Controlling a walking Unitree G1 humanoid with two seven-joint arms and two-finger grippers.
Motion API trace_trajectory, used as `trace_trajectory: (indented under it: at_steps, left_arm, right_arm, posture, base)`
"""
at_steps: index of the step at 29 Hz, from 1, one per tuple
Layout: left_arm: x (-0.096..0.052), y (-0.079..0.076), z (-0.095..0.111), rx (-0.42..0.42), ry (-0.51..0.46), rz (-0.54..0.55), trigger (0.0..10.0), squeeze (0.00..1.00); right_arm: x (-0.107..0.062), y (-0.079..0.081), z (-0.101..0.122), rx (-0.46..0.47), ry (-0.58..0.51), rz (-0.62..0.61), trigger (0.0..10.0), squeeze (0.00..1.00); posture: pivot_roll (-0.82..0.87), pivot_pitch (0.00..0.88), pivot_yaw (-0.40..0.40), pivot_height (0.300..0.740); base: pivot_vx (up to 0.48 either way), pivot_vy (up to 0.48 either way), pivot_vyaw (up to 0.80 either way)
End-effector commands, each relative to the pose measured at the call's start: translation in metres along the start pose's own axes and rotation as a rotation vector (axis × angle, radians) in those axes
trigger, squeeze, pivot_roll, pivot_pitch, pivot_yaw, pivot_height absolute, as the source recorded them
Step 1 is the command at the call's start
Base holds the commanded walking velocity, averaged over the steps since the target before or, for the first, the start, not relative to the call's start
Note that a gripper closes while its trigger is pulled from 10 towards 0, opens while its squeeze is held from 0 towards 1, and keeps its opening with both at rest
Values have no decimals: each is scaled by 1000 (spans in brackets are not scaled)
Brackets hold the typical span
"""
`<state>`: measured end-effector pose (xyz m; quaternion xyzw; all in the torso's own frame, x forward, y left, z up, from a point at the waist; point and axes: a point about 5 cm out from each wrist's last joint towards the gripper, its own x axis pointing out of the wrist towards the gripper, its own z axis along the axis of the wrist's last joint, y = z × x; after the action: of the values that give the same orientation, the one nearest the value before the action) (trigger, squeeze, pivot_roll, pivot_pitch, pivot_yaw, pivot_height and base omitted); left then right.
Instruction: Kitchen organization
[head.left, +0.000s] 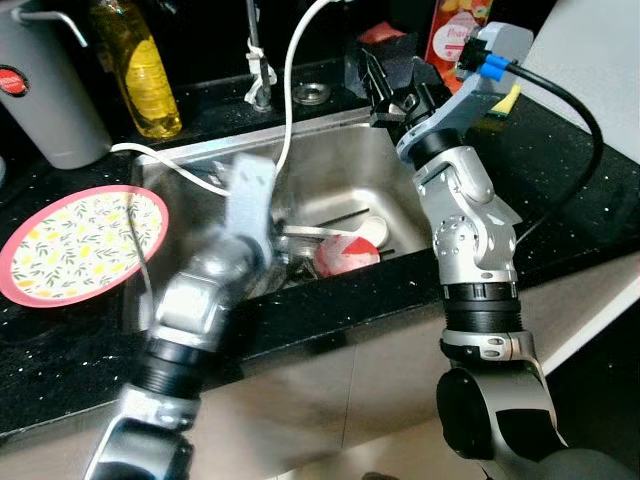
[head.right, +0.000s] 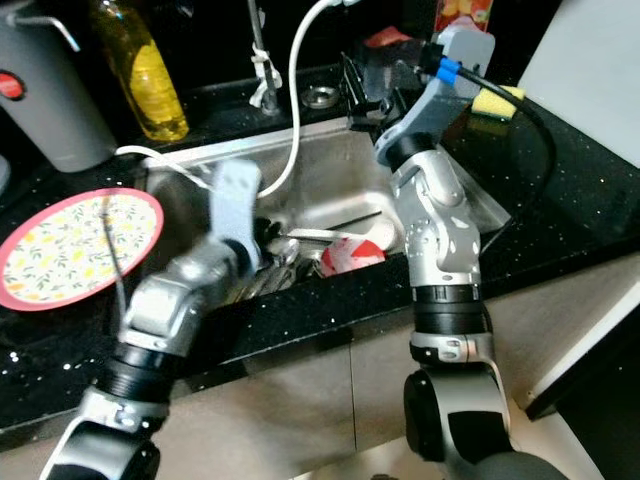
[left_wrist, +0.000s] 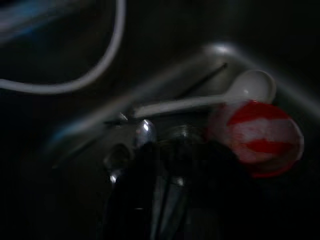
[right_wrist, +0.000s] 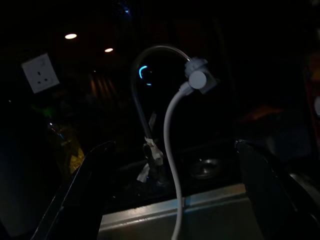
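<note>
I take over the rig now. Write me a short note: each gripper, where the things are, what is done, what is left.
Left gripper: down in the sink over the cutlery; fingers too dark and blurred to judge.
Right gripper: open, raised over the sink's back right corner, facing the faucet.
In the sink: white spoon, red-and-white bowl.
Plate on the counter, left of the sink.
Done: nothing lifted yet.
Left: clear the sink.
</note>
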<state>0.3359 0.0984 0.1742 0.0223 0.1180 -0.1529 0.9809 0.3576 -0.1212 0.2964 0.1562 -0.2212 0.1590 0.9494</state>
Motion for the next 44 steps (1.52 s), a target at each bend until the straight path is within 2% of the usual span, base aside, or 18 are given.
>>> trace_trajectory:
  at_steps: [1, 5, 6, 8, 12, 19, 21, 22, 25, 27, 29, 30, 32, 33, 34, 35, 43, 44]
  left_arm:
    - [-5, 13, 13, 26, -93, 30, 10000, 0]
    - [-11, 27, 31, 44, -196, 90, 10000, 0]
    - [-15, 42, 39, 59, -230, 175, 10000, 0]
    - [-30, 93, 46, 19, -248, 458, 10000, 0]
    - [-48, 122, 40, -48, -237, 619, 10000, 0]
    - [-82, 160, 46, 6, -273, 786, 10000, 0]
    - [-110, 189, 50, -110, -343, 917, 10000, 0]
    - [-110, 189, 50, -110, -343, 917, 10000, 0]
    - [-156, 235, 33, -502, -432, 1143, 10000, 0]
    - [-172, 246, 20, -663, -453, 1170, 10000, 16]
    - [-174, 247, 17, -689, -450, 1153, 10000, 16]
    - [-169, 237, 13, -706, -403, 1044, 10000, 133]
    - [-164, 225, 9, -720, -375, 958, 10000, 173]
    - [-160, 213, 5, -717, -336, 897, 10000, 322]
    - [-158, 207, 1, -714, -311, 864, 10000, 322]
    - [-157, 198, -3, -741, -304, 834, 10000, 1000]
    - [-150, 178, -21, -924, -253, 803, 10000, 1000]
    - [-147, 175, -22, -954, -249, 797, 10000, 0]
  right_arm:
    - [-1, 3, 3, -10, -5, 9, 10000, 0]
    - [0, 1, 6, -9, -15, -1, 10000, 0]
    - [0, 1, 6, -7, -16, -4, 10000, 0]
    - [0, 4, 2, -6, -1, 12, 10000, 0]
    - [2, 6, 2, -4, 1, 22, 10000, 0]
    - [3, 6, 0, 2, 9, 26, 10000, 0]
    - [4, 7, 0, 2, 15, 37, 10000, 0]
    - [4, 7, 0, 2, 15, 37, 10000, 0]
    - [7, 8, -1, 5, 18, 44, 10000, 0]
    - [8, 9, -2, 11, 22, 51, 10000, 0]
    - [9, 10, -3, 13, 24, 56, 10000, 0]
    - [10, 12, -4, 17, 27, 67, 10000, 0]
    - [10, 13, -4, 18, 29, 73, 10000, 0]
    - [10, 14, -5, 19, 30, 76, 10000, 0]
    - [10, 14, -5, 20, 31, 77, 10000, 0]
    - [10, 14, -5, 23, 33, 78, 10000, 0]
    - [13, 20, -10, 37, 47, 105, 10000, 0]
    - [13, 21, -10, 37, 47, 109, 10000, 0]
  posture:
    - [78, 0, 110, 740]
    - [81, 0, 106, 740]
    - [88, 0, 100, 740]
    - [96, 0, 89, 740]
    - [103, 0, 88, 740]
    - [116, 0, 73, 740]
    - [126, 0, 63, 740]
    - [126, 0, 63, 740]
    - [151, 0, 47, 740]
    - [164, 0, 44, 740]
    - [168, 0, 43, 740]
    - [175, 0, 42, 740]
    - [184, 4, 40, 740]
    - [185, 4, 39, 740]
    - [185, 4, 39, 740]
    - [193, 7, 34, 740]
    - [203, 10, 21, 740]
    - [203, 10, 20, 740]
  base:
    - [0, 0, 0]
    - [0, 0, 0]
    - [0, 0, 0]
    - [0, 0, 0]
    - [0, 0, 0]
    - [0, 0, 0]
    - [0, 0, 0]
    - [0, 0, 0]
    - [0, 0, 0]
    - [0, 0, 0]
    - [0, 0, 0]
    - [0, 0, 0]
    - [0, 0, 0]
    - [0, 0, 0]
    - [0, 0, 0]
    - [0, 0, 0]
    - [0, 0, 0]
    - [0, 0, 0]
